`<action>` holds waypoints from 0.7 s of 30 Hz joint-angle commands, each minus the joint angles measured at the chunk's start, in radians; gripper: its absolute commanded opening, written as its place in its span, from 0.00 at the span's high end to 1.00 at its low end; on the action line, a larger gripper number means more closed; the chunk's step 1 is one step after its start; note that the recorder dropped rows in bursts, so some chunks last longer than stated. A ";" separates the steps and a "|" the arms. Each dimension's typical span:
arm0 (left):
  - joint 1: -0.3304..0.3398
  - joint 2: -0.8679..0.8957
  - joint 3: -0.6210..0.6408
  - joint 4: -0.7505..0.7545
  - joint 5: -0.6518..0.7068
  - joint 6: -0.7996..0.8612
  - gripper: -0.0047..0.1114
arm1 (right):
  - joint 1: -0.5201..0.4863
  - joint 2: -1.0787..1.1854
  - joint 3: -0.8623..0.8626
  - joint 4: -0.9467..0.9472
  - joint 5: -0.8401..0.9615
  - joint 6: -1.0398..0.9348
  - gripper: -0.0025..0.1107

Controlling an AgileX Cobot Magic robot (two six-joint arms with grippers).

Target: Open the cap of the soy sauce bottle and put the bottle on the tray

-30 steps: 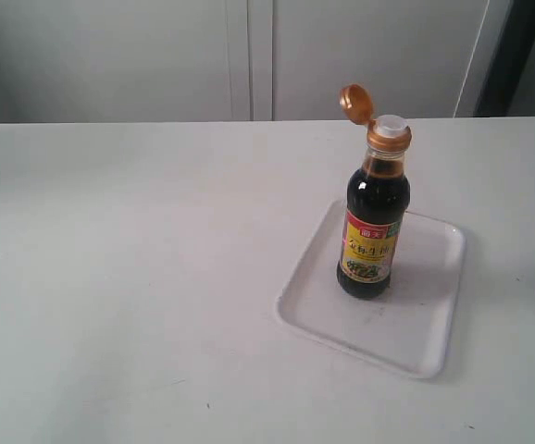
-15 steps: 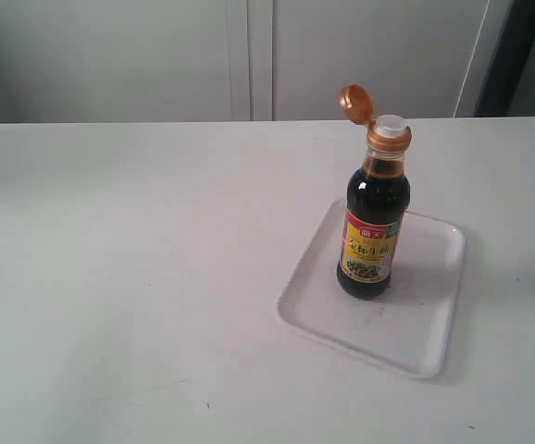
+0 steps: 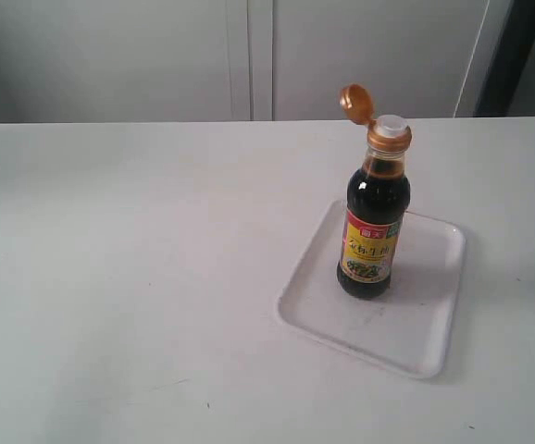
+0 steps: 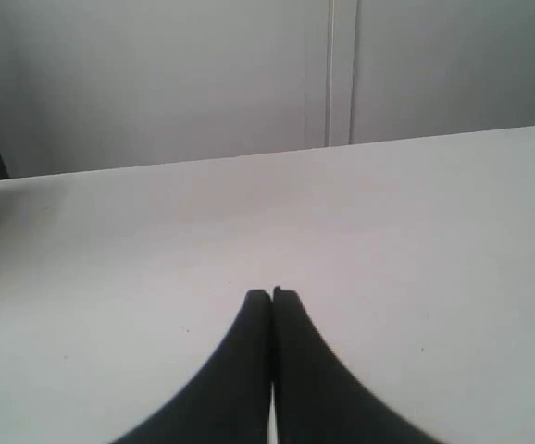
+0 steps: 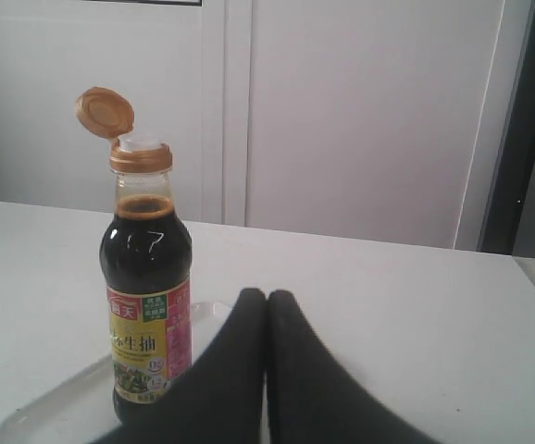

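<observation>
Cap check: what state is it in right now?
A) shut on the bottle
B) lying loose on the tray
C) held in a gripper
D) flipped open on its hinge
D: the cap stands tipped back above the bottle, baring the white spout.

A small clear bottle of dark soy sauce stands upright on a shallow white plastic tray near the white table's right edge, the only obstacle. Bare tabletop spreads leftward.
</observation>
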 commanded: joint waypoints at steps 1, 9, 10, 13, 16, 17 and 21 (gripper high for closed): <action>0.014 -0.051 0.004 0.143 0.075 -0.118 0.96 | 0.000 -0.002 0.004 0.002 -0.005 -0.003 0.98; 0.114 -0.144 0.130 0.167 0.105 -0.142 0.96 | 0.000 -0.002 0.004 0.002 -0.005 -0.003 0.98; 0.116 -0.162 0.155 0.167 0.100 -0.159 0.96 | 0.000 -0.002 0.004 0.002 -0.005 -0.003 0.98; 0.116 -0.207 0.201 0.167 0.100 -0.164 0.96 | 0.000 -0.002 0.004 0.002 -0.005 -0.003 0.98; 0.121 -0.215 0.257 0.148 0.098 -0.167 0.96 | 0.000 -0.002 0.004 0.002 -0.005 -0.003 0.98; 0.121 -0.215 0.265 0.145 0.098 -0.167 0.96 | 0.000 -0.002 0.004 0.002 -0.005 -0.003 0.98; 0.121 -0.215 0.273 0.145 0.101 -0.167 0.96 | 0.000 -0.002 0.004 0.002 -0.005 -0.003 0.98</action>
